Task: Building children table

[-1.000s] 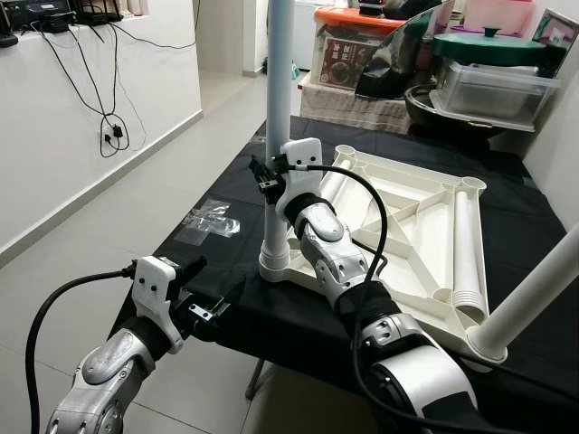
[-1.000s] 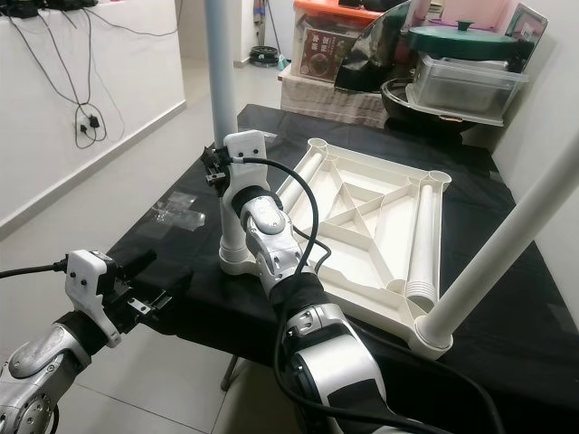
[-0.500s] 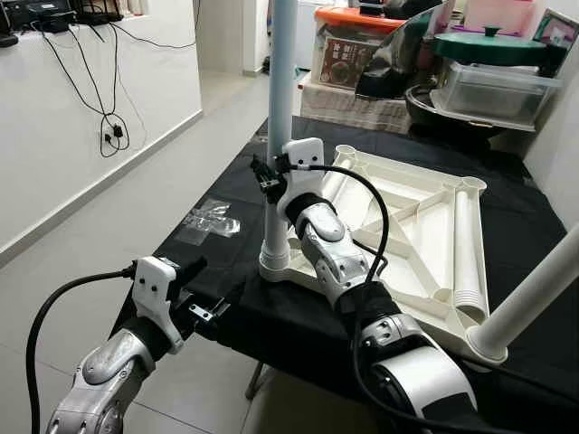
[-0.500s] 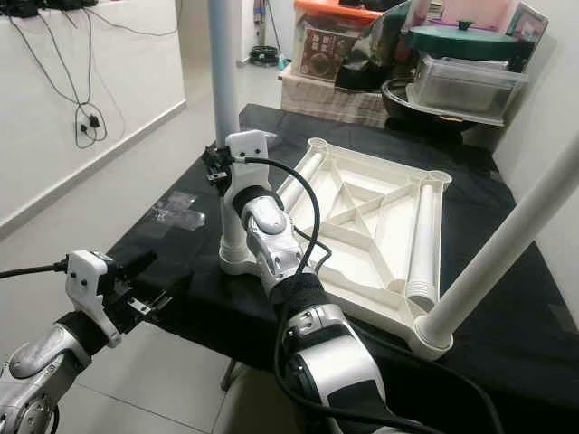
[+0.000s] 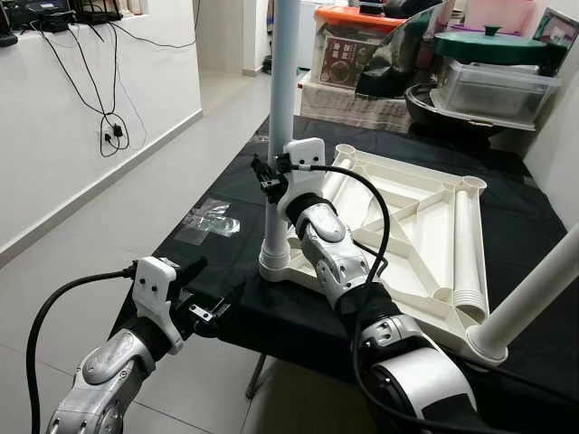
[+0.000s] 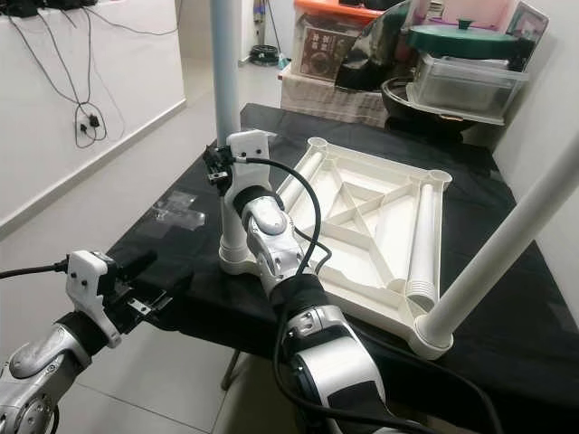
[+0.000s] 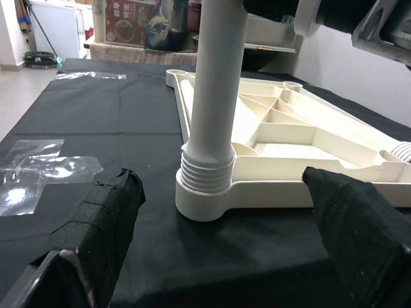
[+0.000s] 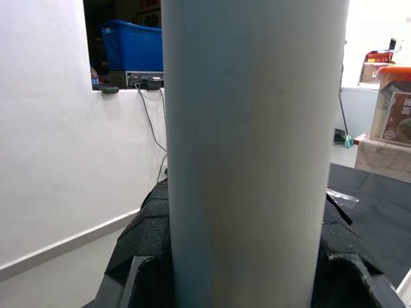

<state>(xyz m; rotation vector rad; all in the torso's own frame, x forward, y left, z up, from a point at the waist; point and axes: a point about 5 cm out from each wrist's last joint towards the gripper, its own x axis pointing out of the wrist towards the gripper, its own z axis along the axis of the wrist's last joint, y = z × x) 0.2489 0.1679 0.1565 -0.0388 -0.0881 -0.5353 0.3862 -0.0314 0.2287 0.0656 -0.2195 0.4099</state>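
A white children's table top (image 5: 407, 226) lies upside down on a black-covered table (image 5: 226, 181). One white leg (image 5: 281, 99) stands upright in the near-left corner socket (image 5: 274, 264). My right gripper (image 5: 267, 176) is shut on this leg at mid-height, and the right wrist view shows the leg (image 8: 253, 128) between the black fingers (image 8: 144, 224). A second leg (image 5: 534, 298) leans out of the near-right corner. Two more legs (image 5: 466, 244) lie along the frame's sides. My left gripper (image 5: 206, 291) hangs open in front of the table's edge, facing the leg's base (image 7: 205, 173).
A crumpled clear plastic wrapper (image 5: 210, 220) lies on the black cloth left of the upright leg. Storage boxes (image 5: 493, 90) and pots crowd the table's far end. A white wall with hanging cables (image 5: 109, 127) borders the tiled floor on the left.
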